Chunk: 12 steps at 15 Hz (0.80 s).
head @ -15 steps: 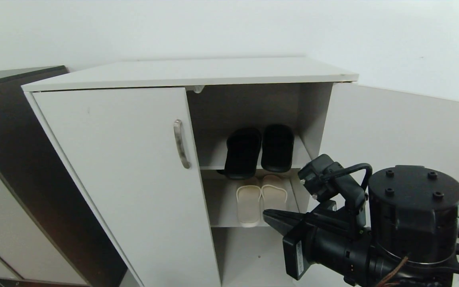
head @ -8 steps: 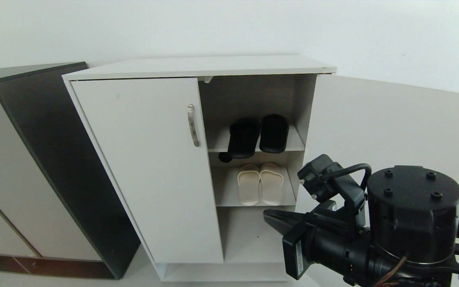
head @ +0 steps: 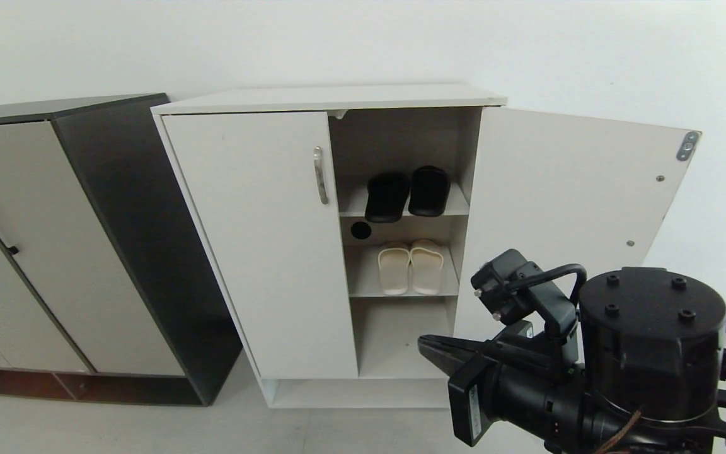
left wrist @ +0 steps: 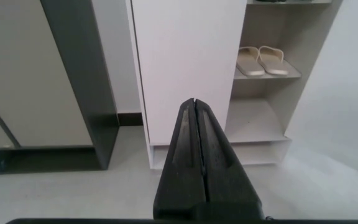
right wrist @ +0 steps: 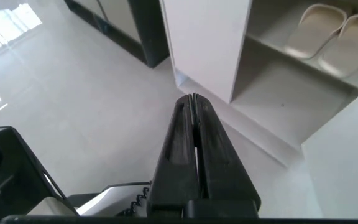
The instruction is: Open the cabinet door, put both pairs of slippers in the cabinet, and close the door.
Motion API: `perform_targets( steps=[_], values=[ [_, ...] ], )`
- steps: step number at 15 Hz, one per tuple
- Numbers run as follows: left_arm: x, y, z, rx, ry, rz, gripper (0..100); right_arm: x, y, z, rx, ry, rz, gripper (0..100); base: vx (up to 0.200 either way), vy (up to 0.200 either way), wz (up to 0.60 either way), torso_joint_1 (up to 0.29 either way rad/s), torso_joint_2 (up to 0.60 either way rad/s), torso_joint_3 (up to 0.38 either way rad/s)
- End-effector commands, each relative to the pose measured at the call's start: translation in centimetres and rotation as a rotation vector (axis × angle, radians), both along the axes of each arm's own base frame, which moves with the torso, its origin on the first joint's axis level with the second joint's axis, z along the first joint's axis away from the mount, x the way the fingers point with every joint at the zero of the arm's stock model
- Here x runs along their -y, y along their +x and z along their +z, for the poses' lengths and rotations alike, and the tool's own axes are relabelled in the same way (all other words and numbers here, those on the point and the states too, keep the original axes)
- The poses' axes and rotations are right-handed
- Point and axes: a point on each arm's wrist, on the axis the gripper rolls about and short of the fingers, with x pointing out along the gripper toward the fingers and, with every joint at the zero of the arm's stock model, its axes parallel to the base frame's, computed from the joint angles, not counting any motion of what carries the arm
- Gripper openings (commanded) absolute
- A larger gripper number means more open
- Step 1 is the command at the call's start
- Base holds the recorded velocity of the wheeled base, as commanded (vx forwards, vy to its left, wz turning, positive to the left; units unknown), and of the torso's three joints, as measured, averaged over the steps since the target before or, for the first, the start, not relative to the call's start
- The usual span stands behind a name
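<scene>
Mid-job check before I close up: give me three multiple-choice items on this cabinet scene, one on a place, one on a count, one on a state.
1. Where do the black slippers lie?
A) on the upper shelf
B) on the floor
C) on the bottom shelf

2. How many pairs of slippers are inside the cabinet?
A) one
B) two
C) three

3. The right-hand door is:
A) shut
B) swung open
C) taken off

Answers:
1 A: the black pair sits on the highest shelf inside.
2 B: the black pair lies above, and the cream slippers on the shelf below.
3 B: it stands wide, leaving the shelves in plain sight.
</scene>
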Motion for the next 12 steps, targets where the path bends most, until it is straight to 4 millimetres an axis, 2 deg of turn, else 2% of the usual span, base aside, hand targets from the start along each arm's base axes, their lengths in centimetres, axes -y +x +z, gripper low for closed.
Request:
perform_targets(
  steps=[1, 5, 8, 12],
  values=[
    [0.0, 0.0, 0.0, -0.001, -0.001, 0.000, 0, -0.1, 0.0, -0.2, -0.003, -0.004, 0.001, 0, 0.000, 0.000, 0.00, 0.000, 0.00, 0.000],
    [0.0, 0.0, 0.0, -0.001, 0.000, 0.000, 0, -0.2, 0.1, -0.3, -0.013, -0.001, 0.008, 0, 0.000, 0.000, 0.00, 0.000, 0.00, 0.000],
    [0.0, 0.0, 0.0, -0.001, -0.001, 0.003, 0, -0.6, 0.9, -1.6, -0.006, -0.006, -0.010, 0, 0.000, 0.000, 0.00, 0.000, 0.00, 0.000],
    [0.0, 0.0, 0.0, -0.001, -0.001, 0.003, 0, -0.6, 0.9, -2.5, 0.033, -0.012, 0.002, 0, 0.000, 0.000, 0.00, 0.000, 0.00, 0.000]
  ],
)
